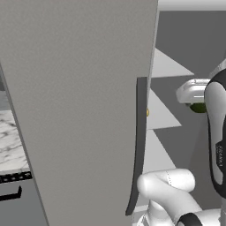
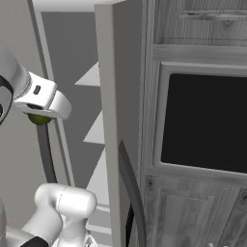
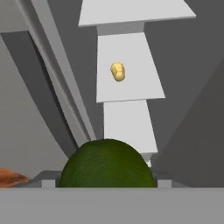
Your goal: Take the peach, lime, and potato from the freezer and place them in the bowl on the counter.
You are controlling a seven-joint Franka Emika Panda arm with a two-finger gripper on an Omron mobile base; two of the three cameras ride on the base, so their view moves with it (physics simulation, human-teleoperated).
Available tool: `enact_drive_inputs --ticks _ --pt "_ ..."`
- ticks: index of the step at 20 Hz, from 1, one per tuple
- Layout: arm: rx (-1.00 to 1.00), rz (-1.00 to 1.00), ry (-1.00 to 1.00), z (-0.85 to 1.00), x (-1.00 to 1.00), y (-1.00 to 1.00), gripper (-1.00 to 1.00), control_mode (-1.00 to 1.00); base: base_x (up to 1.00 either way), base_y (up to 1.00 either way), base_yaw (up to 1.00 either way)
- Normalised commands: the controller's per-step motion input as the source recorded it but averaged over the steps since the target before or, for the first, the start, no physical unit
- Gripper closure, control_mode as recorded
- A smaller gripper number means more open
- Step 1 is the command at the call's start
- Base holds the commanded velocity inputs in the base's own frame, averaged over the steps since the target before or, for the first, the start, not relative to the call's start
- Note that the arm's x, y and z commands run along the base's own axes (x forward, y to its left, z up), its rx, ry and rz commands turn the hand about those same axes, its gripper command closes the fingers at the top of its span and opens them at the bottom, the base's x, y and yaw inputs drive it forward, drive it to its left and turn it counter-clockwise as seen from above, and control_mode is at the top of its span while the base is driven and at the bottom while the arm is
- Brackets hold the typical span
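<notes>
Currently I have the hand (image 2: 39,117) pinching the lime (image 3: 106,164), and I judge this the carry step of the second or first fruit; which, I cannot tell.

Left base view: the freezer (image 1: 79,110) door stands open, its flat grey panel across most of the picture, the dark handle down its right side. Beyond it lie the white inner shelves (image 1: 161,117). A strip of the marble counter (image 1: 11,141) shows at the far left. The hand is at the right edge, with a dark green bulge just under it.

Right base view: the same green bulge sits directly beneath the white wrist, in front of the freezer opening, clear of the shelves. Wood-grain cabinets (image 2: 193,207) and a dark oven window (image 2: 207,120) stand to the right.

Hand view: the lime sits at the bottom centre, close against the hand. A small yellow-tan lump, which I take to be the potato (image 3: 117,71), rests on a middle shelf well beyond. A reddish-orange sliver at the lower left edge may be the peach (image 3: 11,177); too little shows to be sure.

Progress, as judged: lime out of the shelf but not yet delivered; potato not yet fetched; peach uncertain.
</notes>
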Motion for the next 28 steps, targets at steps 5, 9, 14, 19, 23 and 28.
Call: enact_drive_inputs --ticks 5,9,14,19,23,28 --pt "-0.01 0.01 0.0 -0.36 -0.34 0.05 1.0 -1.0 0.0 0.0 0.0" --pt "-0.01 0.0 0.0 -0.32 -0.12 0.03 1.0 -1.0 0.0 0.0 0.0" --pt "0.0 0.0 0.0 -0.19 -0.04 0.0 1.0 1.0 -0.04 0.0 0.0" --pt "0.0 0.0 0.0 0.0 0.0 0.0 1.0 1.0 -0.58 0.23 0.0" --pt "0.0 0.0 0.0 0.0 0.0 0.0 1.0 1.0 -0.41 0.91 0.0" --pt "0.0 0.0 0.0 0.0 0.0 0.0 1.0 1.0 -0.05 1.0 0.0"
